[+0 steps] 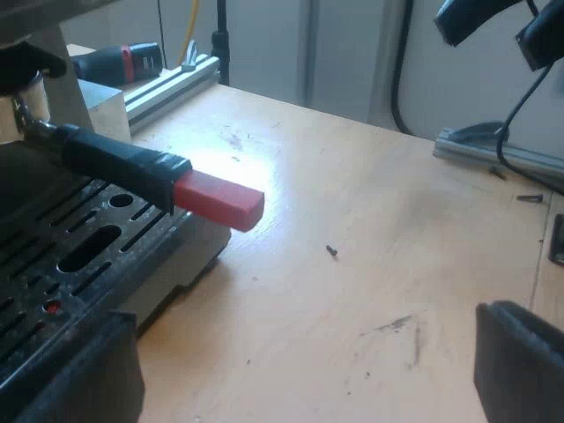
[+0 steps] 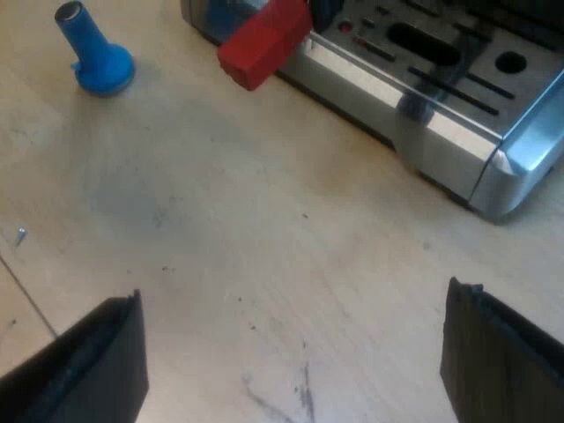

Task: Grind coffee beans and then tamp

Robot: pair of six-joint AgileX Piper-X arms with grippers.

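Note:
The holder's dark handle [image 1: 115, 163] sticks out from the espresso machine's front over the drip tray [image 1: 79, 256], ending in its red tip [image 1: 220, 201]. My left gripper [image 1: 304, 370] is open above the wooden table beside the tray, nothing between its fingers. In the right wrist view the red tip [image 2: 264, 42] reaches out past the drip tray [image 2: 441, 97]. A blue tamper [image 2: 95, 55] stands upright on the table a short way from that tip. My right gripper [image 2: 295, 357] is open over bare wood, apart from both the tamper and the handle.
An aluminium rail [image 1: 167, 84] with a red and black tool [image 1: 119, 63] on it runs behind the machine. Another rail [image 1: 502, 150] lies at the table's far edge, with cables hanging near it. Small screws [image 1: 331, 251] lie on the wood.

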